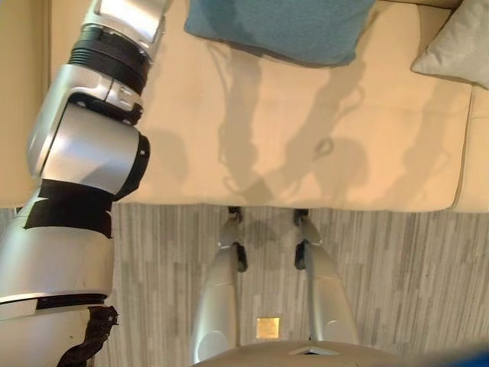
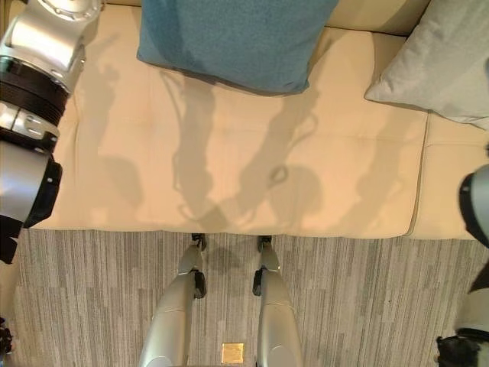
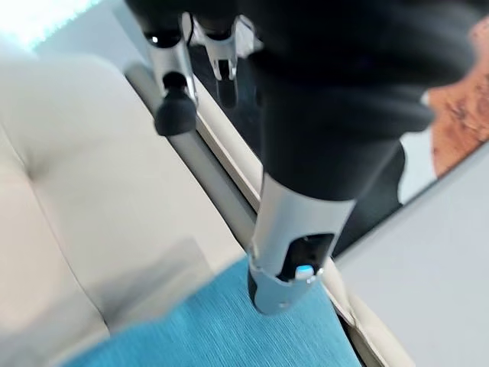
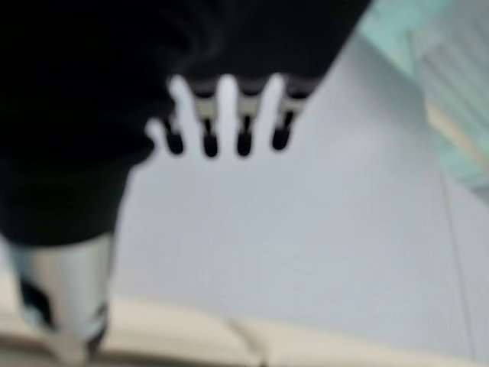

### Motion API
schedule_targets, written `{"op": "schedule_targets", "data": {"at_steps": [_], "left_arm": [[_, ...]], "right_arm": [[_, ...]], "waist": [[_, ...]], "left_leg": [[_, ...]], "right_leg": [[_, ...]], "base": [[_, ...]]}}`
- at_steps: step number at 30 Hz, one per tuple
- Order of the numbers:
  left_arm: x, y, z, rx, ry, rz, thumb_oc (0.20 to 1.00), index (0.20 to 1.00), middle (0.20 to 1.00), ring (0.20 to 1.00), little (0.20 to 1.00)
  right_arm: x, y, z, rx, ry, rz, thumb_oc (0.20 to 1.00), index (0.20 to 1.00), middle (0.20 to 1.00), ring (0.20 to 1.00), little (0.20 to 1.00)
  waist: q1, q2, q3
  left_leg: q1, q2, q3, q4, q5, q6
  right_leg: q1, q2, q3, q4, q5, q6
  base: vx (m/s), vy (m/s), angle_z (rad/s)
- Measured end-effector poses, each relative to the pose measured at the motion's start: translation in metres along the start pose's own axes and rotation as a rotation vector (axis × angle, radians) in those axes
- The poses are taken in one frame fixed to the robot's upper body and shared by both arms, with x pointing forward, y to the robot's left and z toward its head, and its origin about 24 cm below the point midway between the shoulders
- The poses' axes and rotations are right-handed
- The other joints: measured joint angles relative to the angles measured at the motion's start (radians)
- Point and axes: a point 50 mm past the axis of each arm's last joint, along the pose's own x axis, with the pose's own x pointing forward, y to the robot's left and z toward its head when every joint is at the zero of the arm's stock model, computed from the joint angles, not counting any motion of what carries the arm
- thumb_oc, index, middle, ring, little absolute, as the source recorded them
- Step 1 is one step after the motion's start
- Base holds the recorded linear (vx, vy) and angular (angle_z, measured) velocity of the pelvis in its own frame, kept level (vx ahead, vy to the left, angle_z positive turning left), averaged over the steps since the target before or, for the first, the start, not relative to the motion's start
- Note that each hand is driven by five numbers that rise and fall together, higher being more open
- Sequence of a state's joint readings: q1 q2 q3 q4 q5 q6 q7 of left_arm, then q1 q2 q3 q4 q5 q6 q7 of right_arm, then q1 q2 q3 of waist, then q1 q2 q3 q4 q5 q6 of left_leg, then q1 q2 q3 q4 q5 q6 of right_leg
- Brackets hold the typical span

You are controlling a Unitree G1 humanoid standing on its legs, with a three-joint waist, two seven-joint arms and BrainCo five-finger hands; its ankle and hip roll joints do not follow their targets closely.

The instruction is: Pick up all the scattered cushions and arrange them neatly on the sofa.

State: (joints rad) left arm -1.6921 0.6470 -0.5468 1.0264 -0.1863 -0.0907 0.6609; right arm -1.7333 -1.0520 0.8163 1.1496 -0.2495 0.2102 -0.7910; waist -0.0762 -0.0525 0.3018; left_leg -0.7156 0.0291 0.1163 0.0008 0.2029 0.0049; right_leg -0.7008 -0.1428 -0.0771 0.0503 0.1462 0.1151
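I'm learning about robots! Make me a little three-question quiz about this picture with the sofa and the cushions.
1. True or false: the blue cushion is on the sofa.
2. What colour is the cushion at the sofa's right end? A) red B) pale grey C) black
3. Fill in: the left hand hangs above the ____ cushion.

Key: 1 true. 2 B. 3 blue. The right hand is open and holds nothing.

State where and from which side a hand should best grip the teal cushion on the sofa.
Probably the teal cushion by its near corner, coming from the sofa's front edge: it leans against the backrest, so that soft corner sits exposed and could be pinched.
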Motion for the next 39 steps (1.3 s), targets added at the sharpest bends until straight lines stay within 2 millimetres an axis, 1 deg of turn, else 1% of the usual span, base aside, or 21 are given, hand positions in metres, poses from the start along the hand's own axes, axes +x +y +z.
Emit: {"op": "schedule_targets", "data": {"at_steps": [4, 7, 8, 10, 13, 14, 16, 19, 20, 21, 24, 26, 27, 28, 29, 31, 32, 35, 37, 38, 39], "left_arm": [[0.006, 0.036, -0.020, 0.042, 0.000, 0.060, 1.000, 1.000, 1.000, 1.000, 1.000], [-0.010, 0.056, -0.050, 0.073, 0.002, 0.044, 1.000, 1.000, 1.000, 1.000, 1.000], [-0.019, 0.063, -0.064, 0.094, 0.016, 0.039, 1.000, 1.000, 1.000, 1.000, 1.000], [-0.047, 0.085, -0.099, 0.113, 0.069, 0.018, 1.000, 1.000, 1.000, 1.000, 1.000], [-0.087, 0.103, -0.138, 0.130, 0.172, -0.015, 1.000, 1.000, 1.000, 1.000, 1.000], [-0.137, 0.128, -0.164, 0.137, 0.254, -0.073, 1.000, 1.000, 1.000, 1.000, 1.000], [-0.192, 0.153, -0.196, 0.207, 0.412, -0.129, 1.000, 1.000, 1.000, 1.000, 1.000], [-0.253, 0.163, -0.222, 0.229, 0.608, -0.186, 1.000, 1.000, 1.000, 1.000, 1.000], [-0.309, 0.172, -0.236, 0.234, 0.781, -0.218, 1.000, 1.000, 1.000, 1.000, 1.000], [-0.330, 0.174, -0.242, 0.253, 0.861, -0.249, 1.000, 1.000, 1.000, 1.000, 1.000], [-0.395, 0.199, -0.250, 0.392, 1.074, -0.397, 1.000, 1.000, 1.000, 1.000, 1.000], [-0.440, 0.212, -0.256, 0.454, 1.247, -0.456, 1.000, 1.000, 1.000, 1.000, 1.000], [-0.478, 0.211, -0.254, 0.498, 1.371, -0.580, 1.000, 1.000, 1.000, 1.000, 1.000], [-0.495, 0.213, -0.249, 0.502, 1.416, -0.619, 1.000, 1.000, 1.000, 1.000, 1.000], [-0.522, 0.213, -0.245, 0.521, 1.503, -0.670, 1.000, 1.000, 1.000, 1.000, 1.000], [-0.549, 0.210, -0.238, 0.539, 1.611, -0.724, 1.000, 1.000, 1.000, 1.000, 1.000], [-0.573, 0.211, -0.228, 0.553, 1.691, -0.808, 1.000, 1.000, 1.000, 1.000, 1.000], [-0.589, 0.213, -0.219, 0.565, 1.742, -0.872, 1.000, 1.000, 1.000, 1.000, 1.000], [-0.591, 0.214, -0.219, 0.577, 1.756, -0.887, 1.000, 1.000, 1.000, 1.000, 1.000], [-0.597, 0.216, -0.215, 0.602, 1.757, -0.960, 1.000, 1.000, 1.000, 1.000, 1.000], [-0.598, 0.215, -0.215, 0.599, 1.758, -0.976, 1.000, 1.000, 1.000, 1.000, 1.000]], "right_arm": [[-0.002, -0.009, -0.001, 0.143, -0.031, -0.028, 1.000, 1.000, 1.000, 1.000, 1.000], [-0.031, 0.006, -0.016, 0.207, -0.064, 0.045, 1.000, 1.000, 1.000, 1.000, 1.000], [-0.045, 0.014, -0.028, 0.201, -0.061, 0.084, 1.000, 1.000, 1.000, 1.000, 1.000], [-0.094, 0.033, -0.074, 0.162, -0.017, 0.241, 1.000, 1.000, 1.000, 1.000, 1.000], [-0.146, 0.045, -0.122, 0.110, 0.093, 0.391, 1.000, 1.000, 1.000, 1.000, 1.000], [-0.197, 0.040, -0.156, 0.096, 0.159, 0.532, 1.000, 1.000, 1.000, 1.000, 1.000], [-0.243, 0.032, -0.187, 0.025, 0.212, 0.690, 1.000, 1.000, 1.000, 1.000, 1.000], [-0.296, 0.032, -0.205, 0.009, 0.312, 0.855, 1.000, 1.000, 1.000, 1.000, 1.000], [-0.345, 0.029, -0.215, 0.008, 0.385, 1.016, 1.000, 1.000, 1.000, 1.000, 1.000], [-0.362, 0.025, -0.223, -0.030, 0.403, 1.091, 1.000, 1.000, 1.000, 1.000, 1.000], [-0.405, 0.014, -0.238, -0.083, 0.481, 1.257, 1.000, 1.000, 1.000, 1.000, 1.000], [-0.443, 0.009, -0.239, -0.082, 0.577, 1.379, 1.000, 1.000, 1.000, 1.000, 1.000], [-0.471, 0.003, -0.235, -0.081, 0.619, 1.489, 1.000, 1.000, 1.000, 1.000, 1.000], [-0.485, -0.004, -0.237, -0.096, 0.631, 1.544, 1.000, 1.000, 1.000, 1.000, 1.000], [-0.510, -0.011, -0.233, -0.115, 0.664, 1.634, 1.000, 1.000, 1.000, 1.000, 1.000], [-0.536, -0.020, -0.225, -0.119, 0.686, 1.748, 1.000, 1.000, 1.000, 1.000, 1.000], [-0.566, -0.039, -0.219, -0.130, 0.725, 1.866, 1.000, 1.000, 1.000, 1.000, 1.000], [-0.591, -0.063, -0.218, -0.158, 0.813, 1.971, 1.000, 1.000, 1.000, 1.000, 1.000], [-0.597, -0.069, -0.219, -0.177, 0.838, 1.999, 1.000, 1.000, 1.000, 1.000, 1.000], [-0.609, -0.083, -0.220, -0.215, 0.877, 2.050, 1.000, 1.000, 1.000, 1.000, 1.000], [-0.613, -0.088, -0.219, -0.220, 0.888, 2.069, 1.000, 1.000, 1.000, 1.000, 1.000]], "waist": [[-0.007, -0.001, 0.000], [-0.016, -0.002, -0.001], [-0.017, -0.005, -0.003], [-0.015, -0.011, -0.012], [-0.014, -0.014, -0.026], [-0.015, -0.021, -0.040], [-0.019, -0.021, -0.042], [-0.015, -0.025, -0.107], [-0.014, -0.028, -0.141], [-0.014, -0.025, -0.159], [-0.004, -0.019, -0.197], [0.001, -0.017, -0.205], [0.003, -0.012, -0.225], [0.005, -0.010, -0.230], [0.007, -0.009, -0.236], [0.007, -0.009, -0.249], [0.006, -0.010, -0.257], [0.008, -0.013, -0.273], [0.009, -0.018, -0.279], [0.009, -0.021, -0.305], [0.009, -0.021, -0.314]], "left_leg": [[0.048, 0.000, 0.014, -0.017, 0.000, 0.000], [0.125, 0.000, 0.016, -0.042, 0.000, 0.000], [0.154, -0.001, 0.019, -0.054, -0.001, -0.001], [0.219, -0.003, 0.021, -0.075, -0.007, -0.008], [0.271, -0.005, 0.025, -0.089, -0.017, -0.017], [0.303, -0.004, 0.031, -0.090, -0.032, -0.020], [0.354, -0.005, 0.039, -0.090, -0.046, -0.019], [0.379, 0.000, 0.040, -0.091, -0.071, -0.028], [0.434, -0.002, 0.038, -0.092, -0.085, -0.031], [0.441, 0.000, 0.036, -0.092, -0.089, -0.031], [0.457, -0.001, 0.035, -0.091, -0.092, -0.030], [0.500, -0.007, 0.036, -0.092, -0.095, -0.026], [0.519, -0.006, 0.037, -0.092, -0.104, -0.028], [0.522, -0.004, 0.037, -0.092, -0.105, -0.028], [0.538, -0.010, 0.038, -0.092, -0.105, -0.028], [0.555, -0.009, 0.039, -0.092, -0.108, -0.027], [0.576, -0.010, 0.041, -0.092, -0.111, -0.026], [0.601, -0.007, 0.049, -0.096, -0.117, -0.019], [0.619, -0.004, 0.059, -0.097, -0.121, -0.020], [0.635, -0.008, 0.073, -0.097, -0.126, -0.018], [0.638, -0.004, 0.073, -0.097, -0.127, -0.018]], "right_leg": [[0.038, 0.001, 0.010, -0.005, 0.001, 0.000], [0.110, 0.002, 0.009, -0.025, 0.000, 0.000], [0.136, 0.002, 0.009, -0.035, -0.001, 0.002], [0.199, 0.002, 0.009, -0.051, -0.010, 0.005], [0.245, 0.001, 0.011, -0.063, -0.017, 0.011], [0.281, 0.002, 0.011, -0.079, -0.018, 0.011], [0.339, 0.001, 0.013, -0.101, -0.019, 0.011], [0.372, 0.002, 0.013, -0.124, -0.021, 0.011], [0.438, 0.002, 0.012, -0.141, -0.032, 0.016], [0.447, 0.002, 0.011, -0.141, -0.037, 0.014], [0.464, 0.001, 0.009, -0.141, -0.044, 0.015], [0.505, 0.000, 0.010, -0.141, -0.045, 0.015], [0.524, -0.002, 0.010, -0.145, -0.053, 0.016], [0.526, -0.004, 0.010, -0.145, -0.060, 0.021], [0.542, -0.004, 0.010, -0.144, -0.061, 0.021], [0.557, -0.004, 0.012, -0.145, -0.062, 0.019], [0.573, -0.003, 0.012, -0.145, -0.065, 0.017], [0.593, -0.005, 0.017, -0.145, -0.066, 0.016], [0.604, -0.004, 0.026, -0.145, -0.066, 0.015], [0.613, -0.004, 0.041, -0.145, -0.068, 0.012], [0.616, -0.004, 0.040, -0.145, -0.068, 0.012]], "base": [[0.04, 0.016, -0.07], [0.05, 0.010, -0.02], [0.07, 0.011, -0.05], [0.08, 0.020, -0.04], [0.05, 0.026, -0.07], [0.07, 0.023, -0.12], [0.06, 0.015, -0.11], [0.05, 0.014, -0.02], [0.01, 0.024, 0.04], [-0.01, 0.015, 0.09], [-0.01, 0.018, 0.02], [-0.03, 0.032, -0.01], [-0.04, 0.031, -0.02], [-0.03, 0.037, 0.01], [-0.02, 0.038, -0.01], [-0.01, 0.013, -0.02], [-0.01, 0.021, -0.06], [-0.02, 0.041, -0.06], [-0.06, 0.077, -0.19], [-0.08, 0.091, -0.22], [-0.07, 0.068, -0.17]]}}
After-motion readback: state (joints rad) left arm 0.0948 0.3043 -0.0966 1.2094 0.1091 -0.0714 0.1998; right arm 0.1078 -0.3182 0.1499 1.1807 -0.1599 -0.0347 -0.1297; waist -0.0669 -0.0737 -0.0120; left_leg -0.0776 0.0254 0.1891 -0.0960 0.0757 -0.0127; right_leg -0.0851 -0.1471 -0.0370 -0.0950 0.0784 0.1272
